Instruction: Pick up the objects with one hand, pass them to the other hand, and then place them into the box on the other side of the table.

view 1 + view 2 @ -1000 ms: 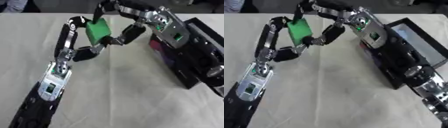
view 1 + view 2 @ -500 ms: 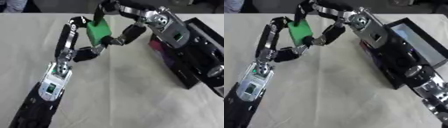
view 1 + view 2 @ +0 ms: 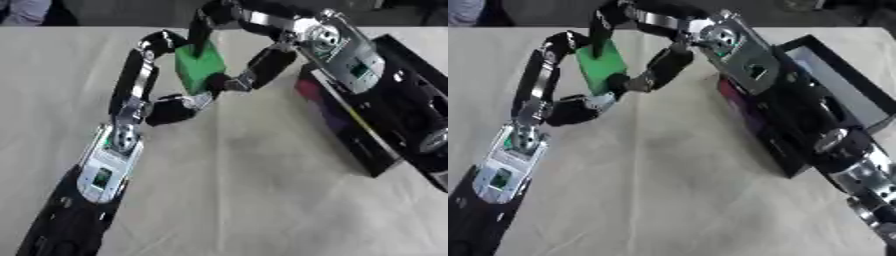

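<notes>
Both hands (image 3: 166, 85) around green block (image 3: 198, 66)

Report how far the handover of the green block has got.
Done: the green block is lifted off the table. In hand: the left hand and right hand both grip it, mid-pass. Left: release by the left hand, then placing it into the black box on the right.

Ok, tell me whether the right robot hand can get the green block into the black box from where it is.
Probably yes. The right robot hand touches the green rectangular block, which the left robot hand also grips. The open black box lies beside the right arm, with nothing visible between.
</notes>
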Available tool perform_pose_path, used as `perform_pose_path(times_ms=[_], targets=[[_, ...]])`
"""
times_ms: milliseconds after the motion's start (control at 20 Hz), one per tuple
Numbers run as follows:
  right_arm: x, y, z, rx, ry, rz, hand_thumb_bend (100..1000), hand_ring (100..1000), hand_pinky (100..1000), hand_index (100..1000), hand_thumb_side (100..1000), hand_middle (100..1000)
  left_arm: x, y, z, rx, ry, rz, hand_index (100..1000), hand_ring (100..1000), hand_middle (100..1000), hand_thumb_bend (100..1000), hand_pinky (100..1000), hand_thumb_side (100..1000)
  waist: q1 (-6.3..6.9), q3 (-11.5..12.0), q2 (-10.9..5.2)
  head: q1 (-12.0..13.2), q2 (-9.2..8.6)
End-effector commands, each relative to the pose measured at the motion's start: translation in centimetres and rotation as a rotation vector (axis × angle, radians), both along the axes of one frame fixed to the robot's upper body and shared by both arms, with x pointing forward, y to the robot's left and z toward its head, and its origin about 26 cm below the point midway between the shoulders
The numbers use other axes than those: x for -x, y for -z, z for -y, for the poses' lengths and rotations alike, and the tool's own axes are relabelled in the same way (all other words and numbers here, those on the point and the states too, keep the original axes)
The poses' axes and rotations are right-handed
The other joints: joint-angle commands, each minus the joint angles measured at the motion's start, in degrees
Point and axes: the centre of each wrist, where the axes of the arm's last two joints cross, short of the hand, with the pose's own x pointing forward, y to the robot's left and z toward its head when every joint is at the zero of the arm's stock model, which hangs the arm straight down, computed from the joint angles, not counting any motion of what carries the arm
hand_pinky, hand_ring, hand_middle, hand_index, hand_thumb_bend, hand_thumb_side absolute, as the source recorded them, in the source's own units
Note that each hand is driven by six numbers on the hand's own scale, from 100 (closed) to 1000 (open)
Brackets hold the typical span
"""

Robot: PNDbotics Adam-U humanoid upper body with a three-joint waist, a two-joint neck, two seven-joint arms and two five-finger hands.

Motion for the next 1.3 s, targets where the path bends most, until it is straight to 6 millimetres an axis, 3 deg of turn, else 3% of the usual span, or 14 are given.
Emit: perform_pose_path(times_ms=[50, 450, 750, 950, 1300], targets=[[0.4, -1.3, 0.3, 0.001, -0.006, 0.027, 100, 622, 838, 619, 100, 359, 0.1, -0.9, 0.4, -0.004, -0.002, 0.027, 811, 755, 616, 813, 792, 391, 0.47, -0.12, -0.47, -0.01, -0.12], [0.7, -1.8, 0.4, -0.021, -0.014, 0.014, 100, 622, 839, 623, 100, 360, 0.0, -0.6, 0.3, -0.043, -0.075, 0.012, 818, 778, 632, 938, 805, 516, 0.63, -0.23, -0.44, 0.19, -0.12], [1.1, -2.7, 0.9, -0.044, -0.004, 0.024, 100, 624, 842, 624, 100, 365, -0.2, -0.3, 0.0, -0.058, -0.123, -0.011, 811, 774, 626, 899, 800, 504, 0.64, -0.5, -0.59, 0.36, -0.12], [1.5, -4.3, 2.9, -0.107, 0.041, 0.004, 100, 625, 849, 629, 100, 370, -0.5, 0.5, -0.8, -0.064, -0.161, -0.047, 789, 764, 622, 849, 801, 506, 0.61, -1.24, -1.04, -0.09, -0.12], [2.4, -6.3, 8.4, -0.212, 0.196, -0.033, 100, 623, 850, 632, 100, 373, -0.9, 1.1, -2.2, -0.078, -0.209, -0.079, 816, 782, 646, 791, 808, 507, 1.06, -2.09, -1.58, -0.88, -0.12]])
